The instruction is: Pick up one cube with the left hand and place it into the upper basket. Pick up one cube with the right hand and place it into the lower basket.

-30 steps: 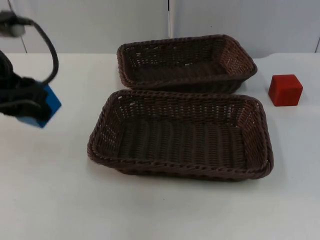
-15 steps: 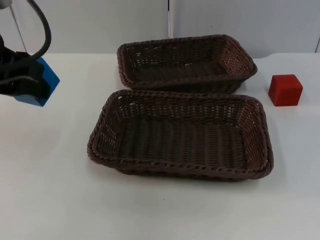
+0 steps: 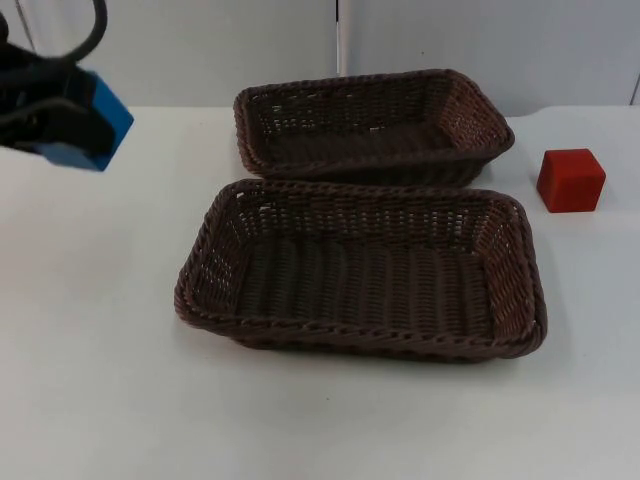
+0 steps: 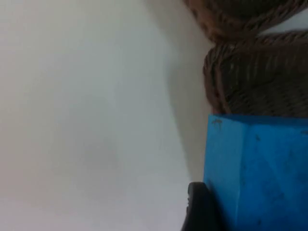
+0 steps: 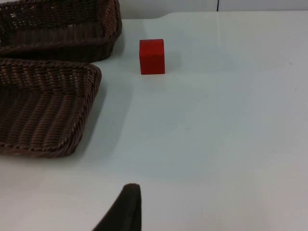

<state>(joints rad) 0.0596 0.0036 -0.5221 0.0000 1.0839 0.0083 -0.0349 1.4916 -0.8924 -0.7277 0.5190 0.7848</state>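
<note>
Top view: the left gripper (image 3: 55, 122) sits at the upper left of the frame, clamped on the blue cube (image 3: 95, 125) and holding it clear of the table (image 3: 100, 380). The upper basket (image 3: 372, 125) lies at the upper centre, well to the right of the cube; the lower basket (image 3: 360, 268) fills the middle of the frame, just below it. The red cube (image 3: 570, 179) rests on the table at the right, near the upper basket's right end.

Left wrist view: the blue cube (image 4: 255, 173) is gripped, one fingertip (image 4: 199, 207) against its side, with both baskets' woven rims beyond it. To do this step well, I would carry the cube across high enough to pass the upper basket's near wall, stop over the basket's middle and not over its rim, then lower before letting go, so the cube does not bounce out or fall into the lower basket.

Right wrist view: the right arm waits, its fingertip (image 5: 122, 209) above bare table; its gripper is open. The red cube (image 5: 152, 56) stands ahead, beside the upper basket (image 5: 57, 29) and apart from the lower basket (image 5: 43, 110).
</note>
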